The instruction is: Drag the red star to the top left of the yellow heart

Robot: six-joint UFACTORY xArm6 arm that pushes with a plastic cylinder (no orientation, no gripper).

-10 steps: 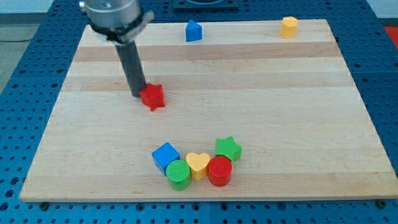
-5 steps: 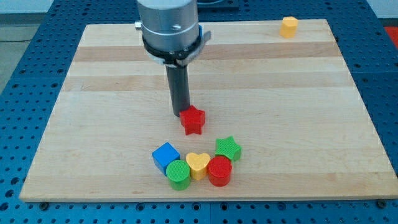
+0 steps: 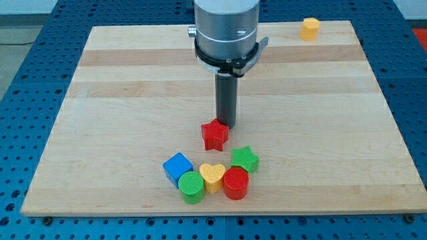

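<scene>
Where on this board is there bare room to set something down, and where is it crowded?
Bare: the view's whole left side, left of the red star and blue cube; also the right, below the yellow block. Crowded: bottom centre, where green cylinder, yellow heart, red cylinder, green star cluster under my tip.

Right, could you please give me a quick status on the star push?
My tip touching the red star's upper right edge. Star sits just above the yellow heart, roughly centred, not top left. Green star close at lower right.
</scene>
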